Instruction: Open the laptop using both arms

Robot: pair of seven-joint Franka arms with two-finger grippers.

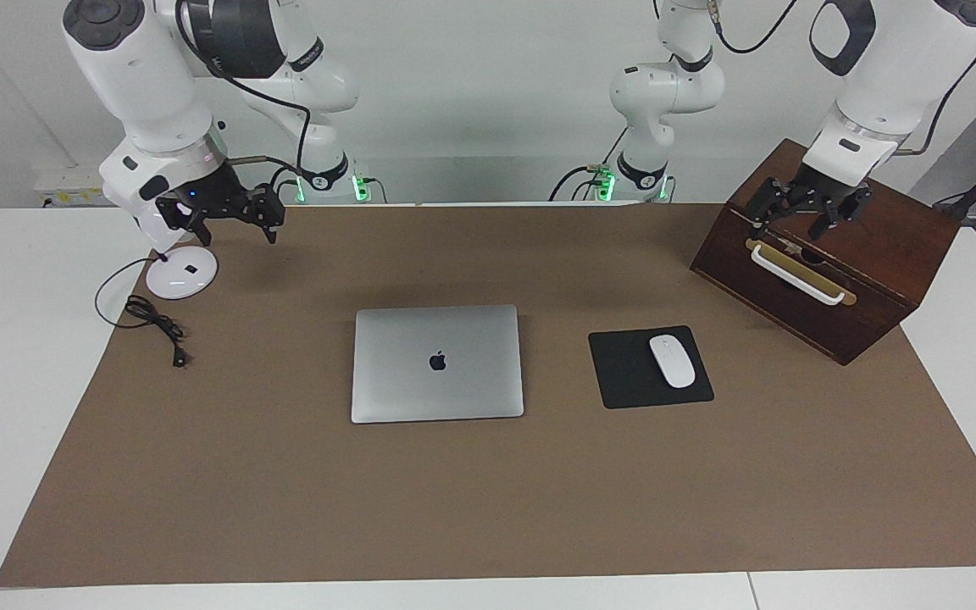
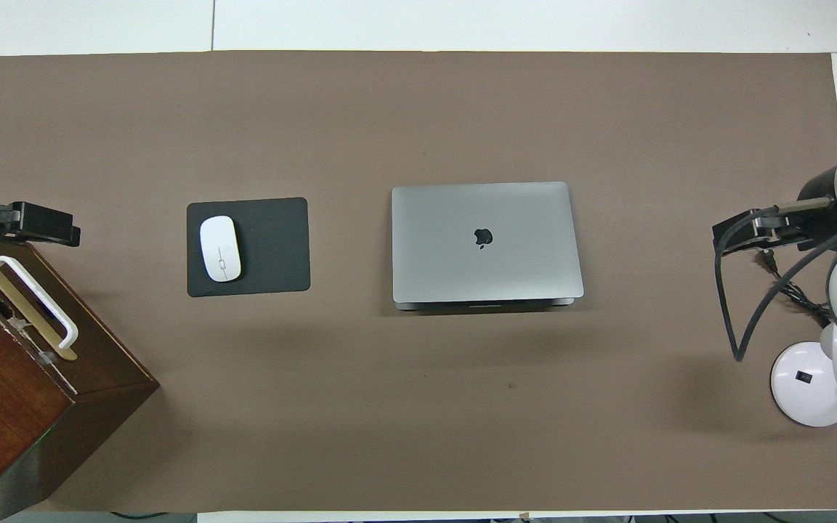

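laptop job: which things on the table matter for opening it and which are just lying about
Part of the job:
- laptop, lid shut
- left end effector, over the wooden box
- right end effector, near the lamp base

Just lying about:
- mouse pad
- mouse
- wooden box
- lamp base
- cable

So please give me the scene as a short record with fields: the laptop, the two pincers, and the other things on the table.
laptop: closed, flat on the brown mat, mid-table
left pincer: open, empty, over the wooden box
right pincer: empty, raised beside the lamp base
mouse: on the black mouse pad, beside the laptop, toward the left arm's end
task: not started
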